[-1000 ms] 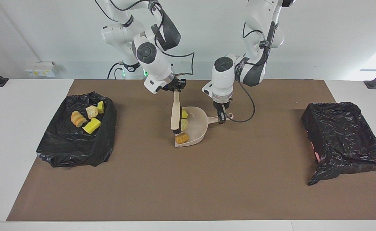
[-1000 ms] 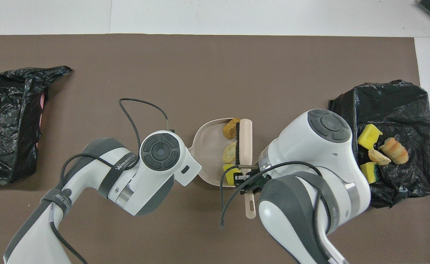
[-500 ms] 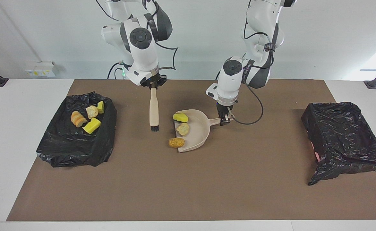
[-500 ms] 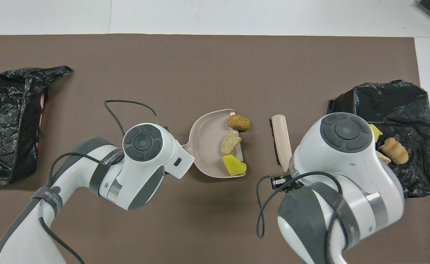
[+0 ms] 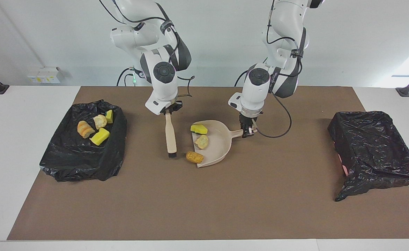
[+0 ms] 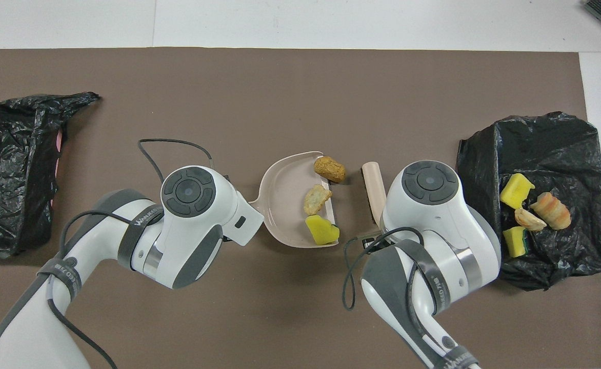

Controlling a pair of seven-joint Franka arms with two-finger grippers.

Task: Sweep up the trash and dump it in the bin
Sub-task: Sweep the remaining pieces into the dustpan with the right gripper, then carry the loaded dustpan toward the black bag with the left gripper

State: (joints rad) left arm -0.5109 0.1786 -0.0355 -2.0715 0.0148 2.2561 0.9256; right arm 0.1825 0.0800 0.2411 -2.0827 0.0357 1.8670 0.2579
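- The right claw (image 5: 168, 111) grips the brush (image 5: 170, 134) handle tight; the left claw (image 5: 248, 131) grips the dustpan (image 5: 218, 144) handle tight.
- In the facing view, the yellow piece (image 5: 198, 129) and pale lump (image 5: 202, 141) lie in the dustpan; the brown chunk (image 5: 194, 157) sits at its 8 o'clock lip.
- Sweep low toward 3 o'clock, with the dustpan flat on the surface (image 5: 225, 195).

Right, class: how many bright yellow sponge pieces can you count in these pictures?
3. One lies at the dustpan's mouth, on the side nearer the robots. Two lie in the bin at the right arm's end. More could be hidden in the bag folds.
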